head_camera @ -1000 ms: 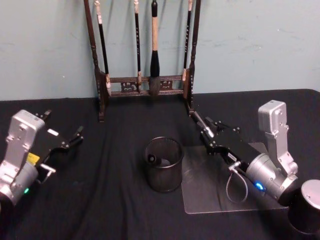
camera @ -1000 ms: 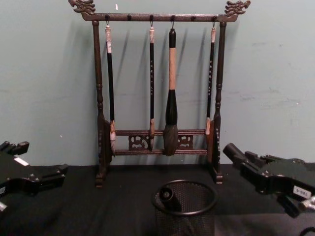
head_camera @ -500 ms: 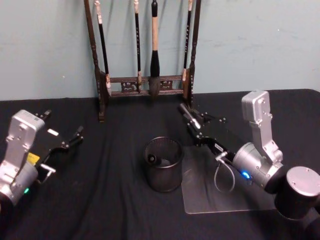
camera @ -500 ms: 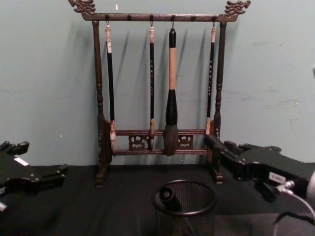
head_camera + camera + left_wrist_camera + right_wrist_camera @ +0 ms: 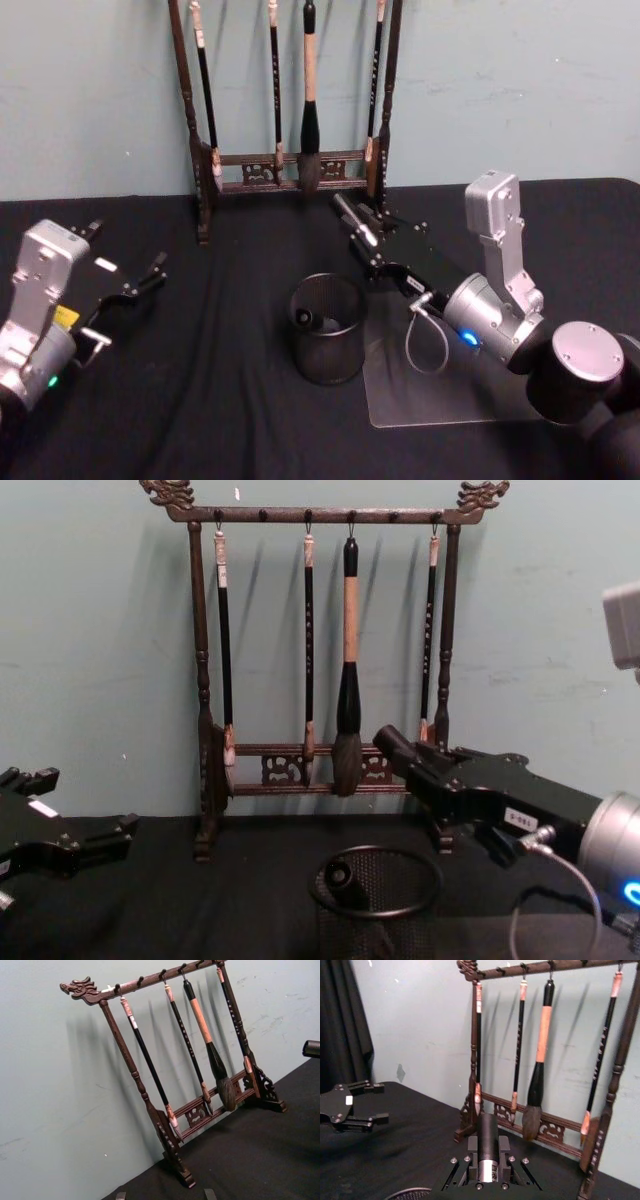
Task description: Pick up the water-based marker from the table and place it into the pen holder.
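Note:
My right gripper is shut on the water-based marker, a dark cylinder pointing up and back toward the brush rack. It hangs above the table, just behind and to the right of the pen holder. In the right wrist view the marker stands upright between the jaws, with the holder's rim low in front. In the chest view the marker and right gripper hover over the mesh holder, which holds a dark cylindrical item. My left gripper rests open at the far left.
A tall dark wooden rack hung with calligraphy brushes stands at the back against the wall. A clear plastic sheet lies on the black cloth to the right of the holder. The left gripper also appears far off in the right wrist view.
My right gripper has carried the marker leftward and back, from beside the plastic sheet to just behind the pen holder. The left arm has not moved.

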You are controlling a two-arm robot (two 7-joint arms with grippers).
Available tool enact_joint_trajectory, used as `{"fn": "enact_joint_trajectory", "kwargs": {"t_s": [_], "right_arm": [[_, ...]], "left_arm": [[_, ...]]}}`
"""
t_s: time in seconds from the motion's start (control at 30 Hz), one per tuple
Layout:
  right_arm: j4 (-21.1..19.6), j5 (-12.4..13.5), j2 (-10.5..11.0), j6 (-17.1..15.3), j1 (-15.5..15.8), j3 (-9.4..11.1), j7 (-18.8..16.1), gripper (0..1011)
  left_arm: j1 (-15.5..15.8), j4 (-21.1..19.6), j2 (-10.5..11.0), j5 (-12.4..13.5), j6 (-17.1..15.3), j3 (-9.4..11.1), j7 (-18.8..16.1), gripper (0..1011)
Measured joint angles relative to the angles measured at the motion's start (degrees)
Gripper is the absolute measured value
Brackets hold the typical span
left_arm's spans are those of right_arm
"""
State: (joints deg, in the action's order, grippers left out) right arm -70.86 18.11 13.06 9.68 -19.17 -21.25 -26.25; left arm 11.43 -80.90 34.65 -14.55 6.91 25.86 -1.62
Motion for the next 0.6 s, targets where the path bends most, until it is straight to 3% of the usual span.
{"fn": "enact_joint_trajectory", "kwargs": {"t_s": [0.6], "right_arm": [[4.7,2.8,-1.9,6.1,-2.1,-1.1,-4.8,244]], "left_arm": [[0.0,0.0,0.0,0.0,0.0,0.0,0.0,1009]]}}
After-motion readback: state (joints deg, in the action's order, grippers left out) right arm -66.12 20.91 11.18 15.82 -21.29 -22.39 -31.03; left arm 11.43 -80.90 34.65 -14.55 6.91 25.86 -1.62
